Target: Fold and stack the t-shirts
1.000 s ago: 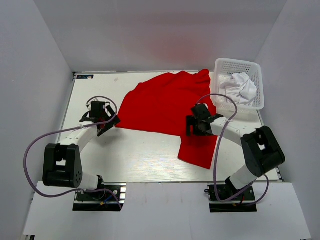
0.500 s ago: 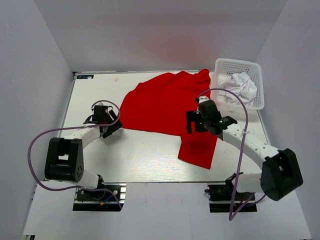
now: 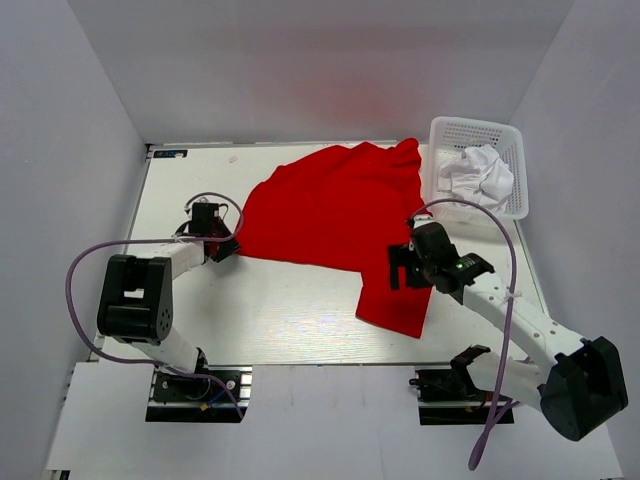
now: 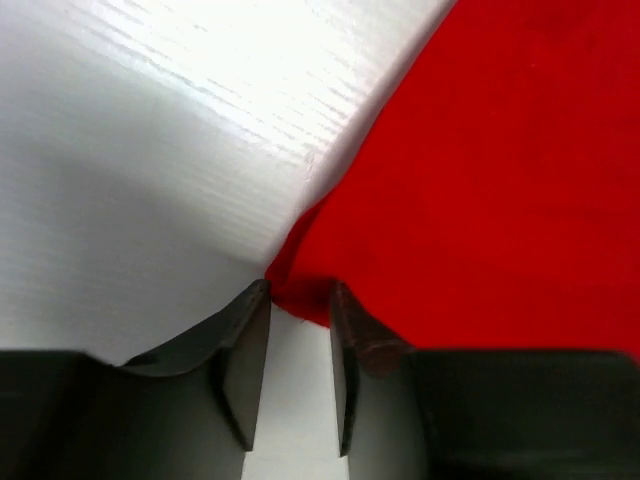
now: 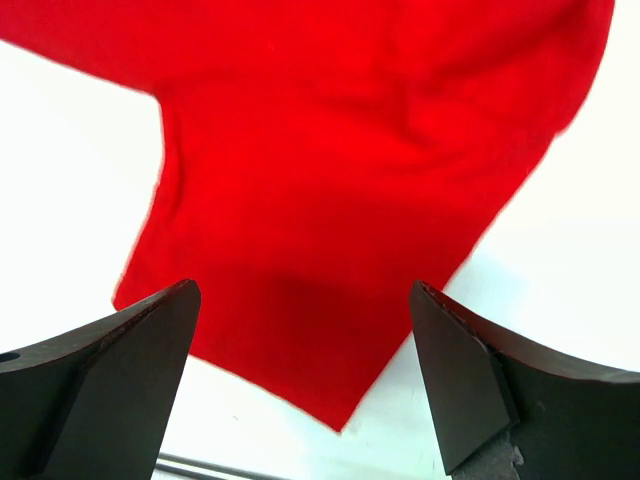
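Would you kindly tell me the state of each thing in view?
red shirt: unfolded, spread on the table
white shirt: crumpled in the basket
basket: upright
left hand: narrowly open, tips astride the red shirt's corner
right hand: wide open over the red shirt

White table with a faint grain, boxed in by plain pale walls behind and on both sides. Bright, even light glares off its glossy top; a faint red tint shows on the back wall.
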Controlling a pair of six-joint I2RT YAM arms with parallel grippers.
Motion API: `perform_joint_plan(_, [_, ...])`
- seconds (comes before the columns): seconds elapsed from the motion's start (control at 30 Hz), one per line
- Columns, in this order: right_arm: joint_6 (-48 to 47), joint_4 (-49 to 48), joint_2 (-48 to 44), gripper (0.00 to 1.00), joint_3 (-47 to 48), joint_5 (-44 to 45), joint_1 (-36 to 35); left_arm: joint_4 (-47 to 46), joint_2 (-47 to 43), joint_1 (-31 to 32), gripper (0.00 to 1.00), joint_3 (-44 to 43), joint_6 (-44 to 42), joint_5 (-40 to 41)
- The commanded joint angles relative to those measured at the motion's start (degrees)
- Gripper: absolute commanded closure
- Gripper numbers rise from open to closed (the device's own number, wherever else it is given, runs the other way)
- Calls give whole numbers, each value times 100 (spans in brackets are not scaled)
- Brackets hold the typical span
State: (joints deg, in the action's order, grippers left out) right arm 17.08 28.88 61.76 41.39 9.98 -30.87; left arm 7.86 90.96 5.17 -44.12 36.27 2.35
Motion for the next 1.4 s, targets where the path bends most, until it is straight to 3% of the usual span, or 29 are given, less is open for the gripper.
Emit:
perform_joint_plan(0.0, [374, 468, -172, 9, -121, 13, -33, 189, 290, 46, 65, -201, 3, 11])
perform_joint_plan(0.03, [427, 530, -181, 9, -148, -274, -59, 259, 352, 46, 70, -368, 3, 63])
perform_joint_plan(0.1, [655, 705, -85, 9, -227, -374, -138, 313, 422, 46, 98, -422, 3, 64])
perform_joint_plan(0.37, [1596, 1462, 3, 9, -772, -602, -673, 111, 150, 46, 100, -115, 3, -50])
perform_joint_plan(0.63, [2124, 655, 863, 13, -922, 135, -1219, 172, -105, 46, 100, -9, 3, -50])
perform_joint_plan(0.73, [2273, 425, 1233, 21, -860, 619, -1272, 120, -105, 46, 100, 44, 3, -182])
perform_joint_plan(0.8, [2553, 477, 1532, 39, -703, 943, -1255, 120, -157, 98, 100, 44, 3, -234])
perform_joint_plan(0.83, [2615, 504, 1619, 62, -632, 1197, -1272, 120, -157, 98, 100, 44, 3, -235])
perform_joint_plan(0.87, [2747, 504, 1664, 79, -623, 1295, -1263, 120, -157, 98, 100, -9, 3, -235])
perform_joint_plan(0.97, [2871, 417, 1752, 99, -465, 1594, -1228, 58, -210, 98, 100, -9, 3, -357])
perform_joint_plan(1.17, [2819, 601, 1612, 100, -43, 2427, -1237, 128, -403, 151, 100, -167, -59, -411])
perform_joint_plan(1.37, [2346, 478, 628, 100, 536, 3613, -1228, 251, -981, 204, 100, -666, -234, -411])
